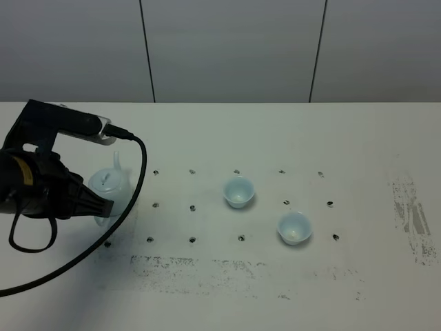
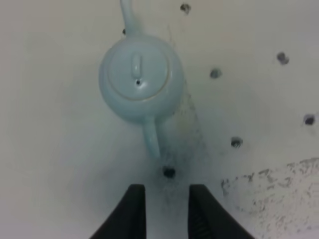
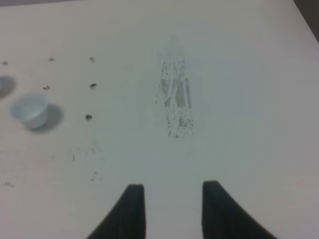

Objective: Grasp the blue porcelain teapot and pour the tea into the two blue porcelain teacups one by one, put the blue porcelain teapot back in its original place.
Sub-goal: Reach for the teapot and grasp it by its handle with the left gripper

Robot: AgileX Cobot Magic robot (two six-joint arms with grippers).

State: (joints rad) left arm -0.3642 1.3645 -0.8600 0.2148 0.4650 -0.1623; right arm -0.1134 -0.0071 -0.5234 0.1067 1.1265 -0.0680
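So, quick rundown of what's on the white table [image 1: 358, 138]:

- Blue porcelain teapot [image 2: 139, 79] sits upright at the far left of the exterior view, lid on, thin spout pointing toward the back wall and handle [image 2: 152, 139] sticking out toward the arm.
- Left gripper [image 2: 167, 201] is lined up just short of that handle. Its jaws are parted with bare table showing between them, so it's grasping nothing and it's not touching the pot.
- From above, the left arm's black body covers part of the teapot's near-left side, and a black cable [image 1: 138, 179] loops past the pot on its right.
- The 2 blue porcelain teacups are well apart from the pot, out in the middle: back cup [image 1: 238, 192] nearer the centre, front cup [image 1: 294, 227] to its right and closer to the table's front edge. Both upright, near each other but not touching.
- Right gripper [image 3: 172, 199] hangs over bare table by a scuffed grey patch [image 3: 174, 99] — jaws spread, holding nothing. 2 cups show off to the side in its wrist view.
- Rows of small dark dots [image 1: 192, 207] mark the tabletop around the cups.
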